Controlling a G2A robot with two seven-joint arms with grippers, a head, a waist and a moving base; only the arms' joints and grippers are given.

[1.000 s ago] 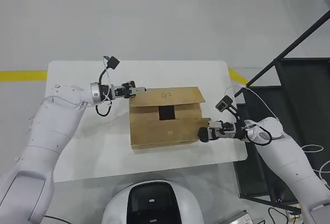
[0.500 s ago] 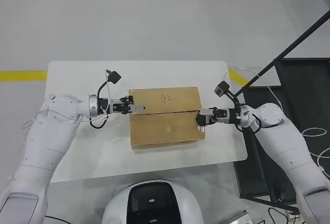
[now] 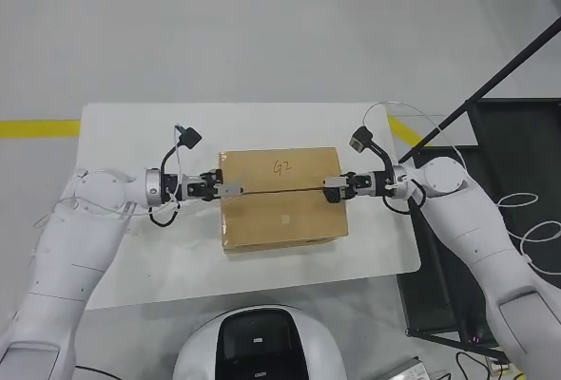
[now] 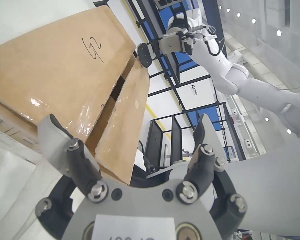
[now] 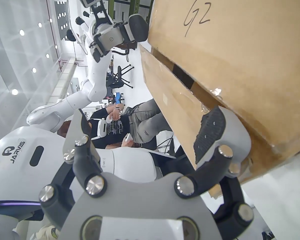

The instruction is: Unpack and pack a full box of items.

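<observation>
Cardboard box (image 3: 282, 214) centred on surface (image 3: 128, 128), top flaps down, slight gap at seam. Left jaws released at one seam end, right jaws released at other, pad against box end. Likely closing step; next: press flaps flush, then seal

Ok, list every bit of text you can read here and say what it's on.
"G2": handwritten, on the flap of the box farther from the robot.
Small sign on a white panel in the room behind: a brand logo, not quoted.
White label close to the left wrist camera: cut off, unreadable.
</observation>
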